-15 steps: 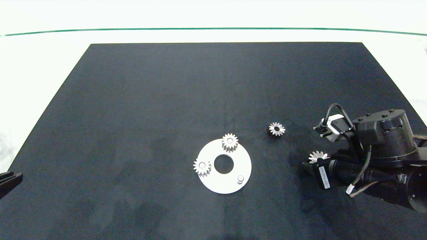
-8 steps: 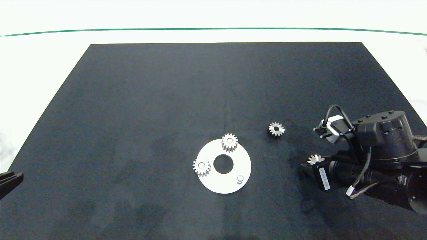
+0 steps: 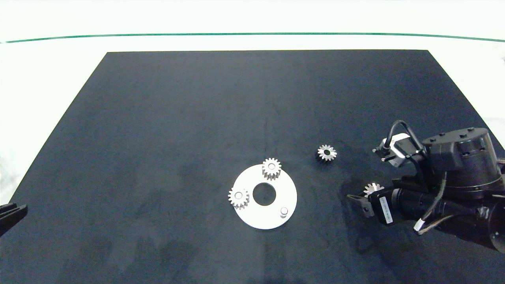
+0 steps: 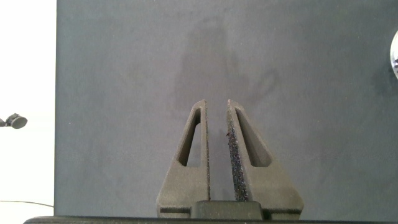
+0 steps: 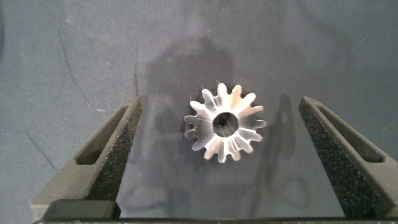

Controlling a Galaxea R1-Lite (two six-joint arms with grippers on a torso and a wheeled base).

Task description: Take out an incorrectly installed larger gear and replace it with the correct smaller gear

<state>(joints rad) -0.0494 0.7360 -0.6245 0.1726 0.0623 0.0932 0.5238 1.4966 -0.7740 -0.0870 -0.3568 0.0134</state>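
Your larger gear is mostly hidden in the head view: only a few teeth poke out from behind the right arm's wrist. The right wrist view shows it whole, flat on the black mat, bore facing up. Your left hand is cut off at the near left edge of the mat, so only dark finger ends show there. The white counter around the mat is too washed out to read any detail.

Count: four gears. The larger one sits at your right hand, the smaller gear lies loose on the mat, and two blunt-toothed gears sit on the white ring plate. That is one plate, with one big centre hole and one bare peg near its front right edge.

Your right hand is spread wide. The larger gear lies between the two foam pads, clear of both, with mat showing on each side. The smaller gear is on the far side of that hand, between it and the plate, well apart from the larger gear.

Your left hand has its fingers nearly pressed together, just a thin slit between them, holding nothing, parked over bare mat.
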